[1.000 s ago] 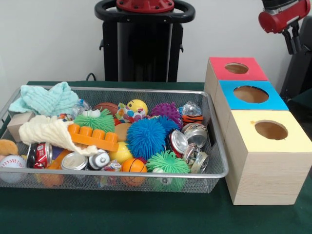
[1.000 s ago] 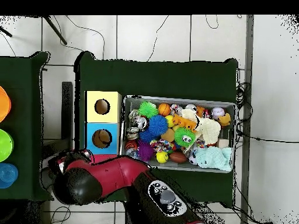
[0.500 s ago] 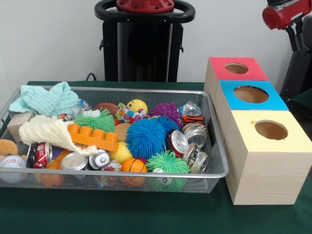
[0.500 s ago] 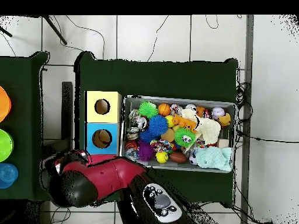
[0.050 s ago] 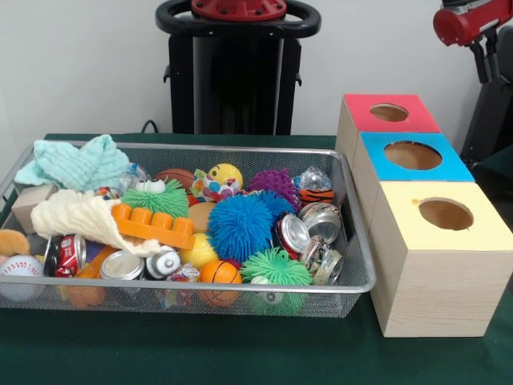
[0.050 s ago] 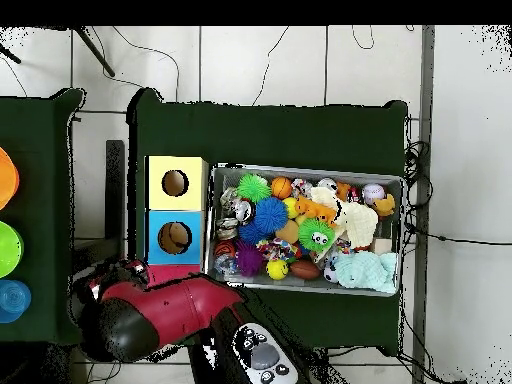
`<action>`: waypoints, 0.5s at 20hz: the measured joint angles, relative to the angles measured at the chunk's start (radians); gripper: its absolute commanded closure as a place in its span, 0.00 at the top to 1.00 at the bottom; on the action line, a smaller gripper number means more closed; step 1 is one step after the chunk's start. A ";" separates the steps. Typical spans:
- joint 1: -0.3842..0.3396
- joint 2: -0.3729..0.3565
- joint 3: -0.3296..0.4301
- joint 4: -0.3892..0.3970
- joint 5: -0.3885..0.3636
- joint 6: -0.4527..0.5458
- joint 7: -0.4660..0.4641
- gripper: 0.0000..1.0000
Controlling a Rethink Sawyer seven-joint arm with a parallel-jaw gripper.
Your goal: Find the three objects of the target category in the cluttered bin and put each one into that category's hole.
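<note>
**Arm off to the side of the boxes, bin full**

You have the red arm (image 6: 150, 315) swung clear of the bin, above the red-topped box end of the row. In the front view only a red part of it and the dark gripper fingers show at the top right corner (image 5: 473, 24). The gripper is closed, and nothing can be seen held in it.

The wire bin (image 5: 353, 285) sits on the green surface (image 5: 200, 353), well apart from the arm, on the other side of the 3 boxes. Nearest the arm is the red box (image 5: 390, 112), then the blue box (image 5: 413, 155), then the yellow box (image 5: 445, 215); each has 1 round hole in its top.

Inside the bin you can see crushed cans (image 5: 321, 220) at the end next to the boxes, a blue spiky ball (image 5: 239, 226), a green spiky ball (image 5: 276, 267), a purple spiky ball (image 5: 275, 183), an orange toy brick (image 5: 154, 226), a cream cloth (image 5: 76, 215), a teal cloth (image 5: 76, 163) and a baseball (image 5: 19, 269) at the end farthest from the arm.
</note>
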 measured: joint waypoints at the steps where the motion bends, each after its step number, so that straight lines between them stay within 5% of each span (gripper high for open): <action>1: 0.002 0.000 -0.003 0.000 0.000 0.000 0.000 0.00; 10: 0.005 0.000 -0.016 0.000 0.000 0.000 0.000 0.00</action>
